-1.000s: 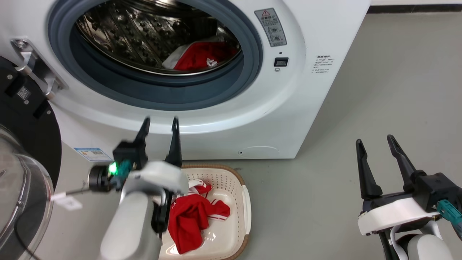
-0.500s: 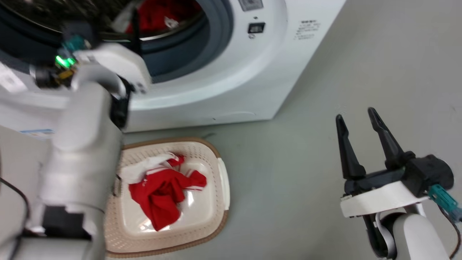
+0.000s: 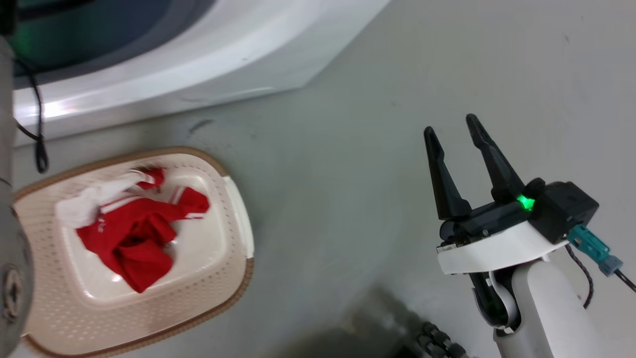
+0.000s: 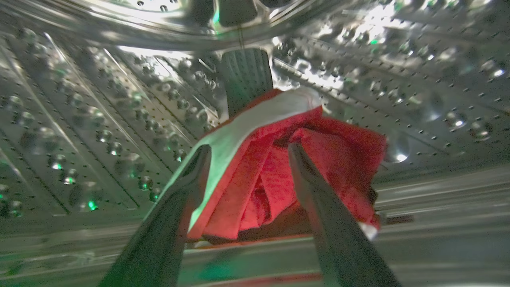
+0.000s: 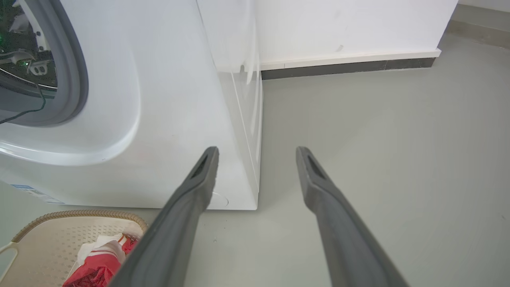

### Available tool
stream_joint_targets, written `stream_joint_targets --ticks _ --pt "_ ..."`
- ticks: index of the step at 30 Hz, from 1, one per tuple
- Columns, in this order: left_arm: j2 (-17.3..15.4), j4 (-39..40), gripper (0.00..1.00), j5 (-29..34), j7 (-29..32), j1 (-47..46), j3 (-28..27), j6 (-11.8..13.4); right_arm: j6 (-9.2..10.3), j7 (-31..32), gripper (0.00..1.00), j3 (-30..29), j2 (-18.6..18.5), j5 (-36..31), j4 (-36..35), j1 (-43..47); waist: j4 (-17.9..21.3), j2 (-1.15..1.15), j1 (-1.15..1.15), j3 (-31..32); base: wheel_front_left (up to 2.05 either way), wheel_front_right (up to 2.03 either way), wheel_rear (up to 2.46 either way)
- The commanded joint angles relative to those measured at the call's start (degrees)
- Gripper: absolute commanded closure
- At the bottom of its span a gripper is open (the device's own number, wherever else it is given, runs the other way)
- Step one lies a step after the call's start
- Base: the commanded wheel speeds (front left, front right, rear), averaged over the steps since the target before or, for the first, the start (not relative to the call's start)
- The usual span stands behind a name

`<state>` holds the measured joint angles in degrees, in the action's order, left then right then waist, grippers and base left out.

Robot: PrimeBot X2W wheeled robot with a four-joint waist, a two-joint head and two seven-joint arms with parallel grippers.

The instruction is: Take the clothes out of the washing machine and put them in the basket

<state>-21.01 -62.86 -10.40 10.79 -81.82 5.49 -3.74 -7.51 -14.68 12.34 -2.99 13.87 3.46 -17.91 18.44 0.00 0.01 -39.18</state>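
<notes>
1. The left pincer (image 4: 249,147) is seen inside the perforated steel drum (image 4: 99,119) of the washing machine (image 3: 198,64). Its two fingers are spread apart and nothing is clenched between them.
2. A crumpled red garment (image 4: 271,175) with a white band is lying against the drum wall just beyond the fingertips and is framed between them. Whether it is touched cannot be told.
3. The right pincer (image 3: 449,124) is held released, with its fingers parted and empty. It is over the grey floor (image 3: 348,149), well apart from the machine and to the right of the basket (image 3: 149,318).
4. The cream perforated basket with its brown rim is set on the floor just in front of the machine. A second red-and-white garment (image 3: 134,233) is heaped inside it.
</notes>
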Motion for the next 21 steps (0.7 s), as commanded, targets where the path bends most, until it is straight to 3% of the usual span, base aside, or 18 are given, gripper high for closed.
stream_joint_targets --ticks 1,11,12,14,21 --pt "-1.3 -1.0 0.00 0.9 4.3 -3.5 1.0 -0.4 0.04 -0.5 0.00 1.0 0.2 1.1 0.5 -1.9 5.2 0.00 -0.01 -6.4 0.00 0.00 0.00" --pt "-3.4 -3.9 0.00 2.8 22.0 -9.9 4.6 -0.9 0.04 -0.5 0.00 3.0 0.2 4.0 -0.3 -3.2 7.5 0.00 -0.01 -10.2 0.00 0.00 0.00" --pt "-3.3 -3.7 0.29 2.9 23.1 -10.1 4.8 -0.8 0.04 -0.5 0.00 3.0 0.2 4.2 -0.3 -3.2 7.5 0.00 -0.01 -10.3 0.00 0.00 0.00" --pt "-3.6 -3.1 1.00 3.1 24.4 -10.2 5.2 -0.8 0.04 -0.5 0.00 3.3 0.2 4.5 -0.3 -3.4 7.5 0.00 -0.01 -10.3 0.00 0.00 0.00" --pt "-4.0 2.0 1.00 2.8 23.8 -9.8 5.3 1.5 0.04 -0.5 0.00 3.2 0.2 4.8 -0.2 -3.9 7.0 0.00 -0.01 -9.2 0.00 0.00 0.00"
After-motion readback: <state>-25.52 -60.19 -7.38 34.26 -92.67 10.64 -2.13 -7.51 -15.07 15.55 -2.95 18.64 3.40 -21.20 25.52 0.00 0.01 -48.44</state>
